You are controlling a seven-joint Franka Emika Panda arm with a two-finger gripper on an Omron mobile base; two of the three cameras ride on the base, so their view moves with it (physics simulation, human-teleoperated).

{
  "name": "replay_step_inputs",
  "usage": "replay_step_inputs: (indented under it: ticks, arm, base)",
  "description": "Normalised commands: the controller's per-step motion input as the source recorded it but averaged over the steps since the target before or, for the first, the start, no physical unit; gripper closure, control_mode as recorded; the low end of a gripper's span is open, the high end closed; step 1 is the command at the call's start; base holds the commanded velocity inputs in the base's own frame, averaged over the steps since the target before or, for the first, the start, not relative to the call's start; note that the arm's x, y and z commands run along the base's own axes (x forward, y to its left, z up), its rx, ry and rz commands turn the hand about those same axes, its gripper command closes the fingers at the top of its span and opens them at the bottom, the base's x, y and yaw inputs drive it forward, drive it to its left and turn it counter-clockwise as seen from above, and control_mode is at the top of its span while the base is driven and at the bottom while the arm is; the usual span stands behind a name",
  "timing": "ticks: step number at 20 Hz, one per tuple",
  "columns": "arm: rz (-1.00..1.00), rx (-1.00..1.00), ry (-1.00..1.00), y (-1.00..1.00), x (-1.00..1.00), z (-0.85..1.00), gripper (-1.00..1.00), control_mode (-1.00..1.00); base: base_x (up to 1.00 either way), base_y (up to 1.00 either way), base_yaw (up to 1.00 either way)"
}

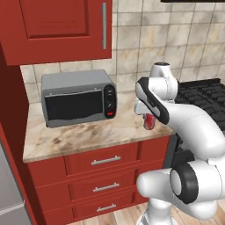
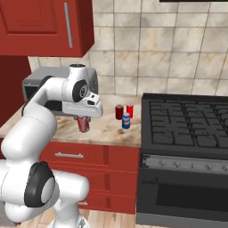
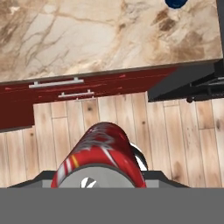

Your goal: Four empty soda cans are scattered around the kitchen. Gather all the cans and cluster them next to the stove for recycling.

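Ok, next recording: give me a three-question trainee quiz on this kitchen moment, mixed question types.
1. True or false: the gripper is shut on a red soda can.
2. How many cans already stand on the counter beside the stove?
A) one B) three C) five
3. Fill in: the can nearest the counter's front edge in that cluster, the blue can, is coloured ____.

Key
1. True. The hand view shows the red soda can between the finger tips, above the wood floor, in front of the drawers.
2. B. Two red cans and the blue one.
3. Blue.
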Motion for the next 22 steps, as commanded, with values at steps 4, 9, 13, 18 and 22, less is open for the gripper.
replay_step_inputs:
  ticks: [4,9,13,18,22]
  arm:
    - [0.0,0.0,0.0,0.0,0.0,0.0,1.0,1.0]
    - [0.0,0.0,0.0,0.0,0.0,0.0,1.0,1.0]
    - [0.0,0.0,0.0,0.0,0.0,0.0,1.0,1.0]
    - [0.0,0.0,0.0,0.0,0.0,0.0,1.0,1.0]
    - [0.0,0.0,0.0,0.0,0.0,0.0,1.0,1.0]
  base:
    - [0.34,-0.24,0.0]
    - [0.36,-0.24,0.0]
    - [0.38,-0.24,0.0]
    - [0.43,-0.26,0.0]
    - [0.4,-0.24,0.0]
